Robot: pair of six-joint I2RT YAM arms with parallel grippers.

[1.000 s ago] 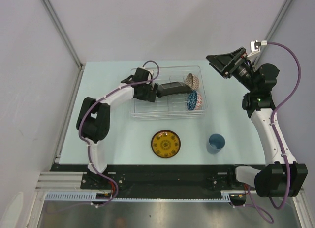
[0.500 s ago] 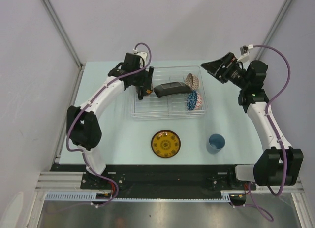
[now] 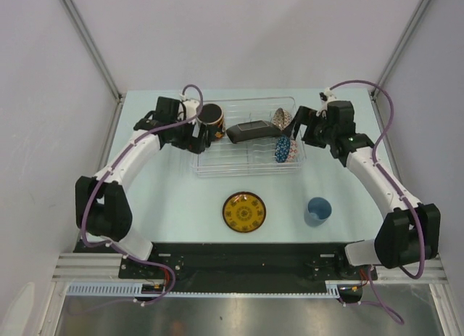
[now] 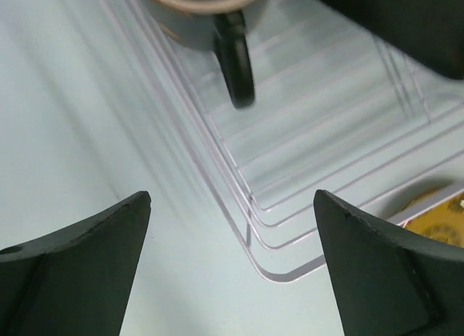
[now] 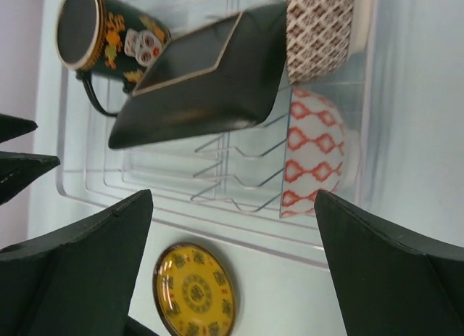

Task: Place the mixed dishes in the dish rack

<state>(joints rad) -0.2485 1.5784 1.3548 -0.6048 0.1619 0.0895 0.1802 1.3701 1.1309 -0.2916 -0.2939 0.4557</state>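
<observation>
Left wrist: dark cup [image 4: 199,20] beyond left gripper [image 4: 232,205], apart.

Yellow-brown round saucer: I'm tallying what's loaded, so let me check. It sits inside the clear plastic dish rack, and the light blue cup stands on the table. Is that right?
No. The yellow-brown round saucer lies on the table in front of the clear plastic dish rack, not inside it, as the top external view shows. The light blue cup does stand on the table.
</observation>
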